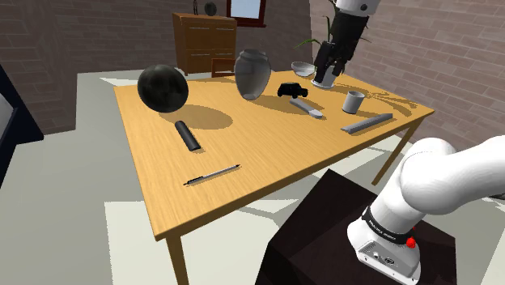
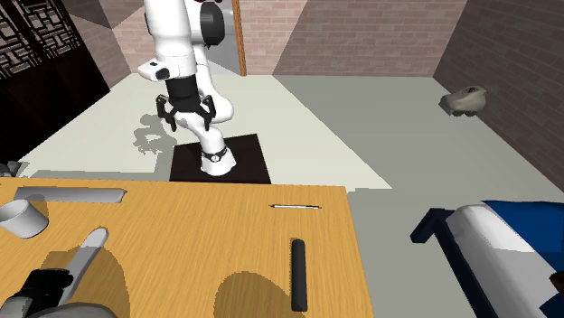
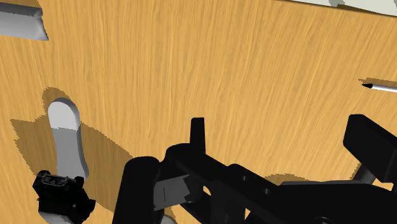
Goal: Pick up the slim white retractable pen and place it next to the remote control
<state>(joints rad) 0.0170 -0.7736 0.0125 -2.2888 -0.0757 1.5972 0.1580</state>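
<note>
Arm raised, claw (image 2: 187,123) spread, high above table (image 1: 267,146).

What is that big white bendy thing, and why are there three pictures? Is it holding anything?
That is a white robot arm with a black two-fingered gripper at its end. One picture looks down from beside the arm's stand, one faces the arm across the wooden table, and one comes from a camera on the hand. On the table lie a slim pale pen, a long black bar that is probably the remote control, a big black ball, a grey vase, a small black toy car and a grey cup. The gripper is open and holds nothing.
</note>
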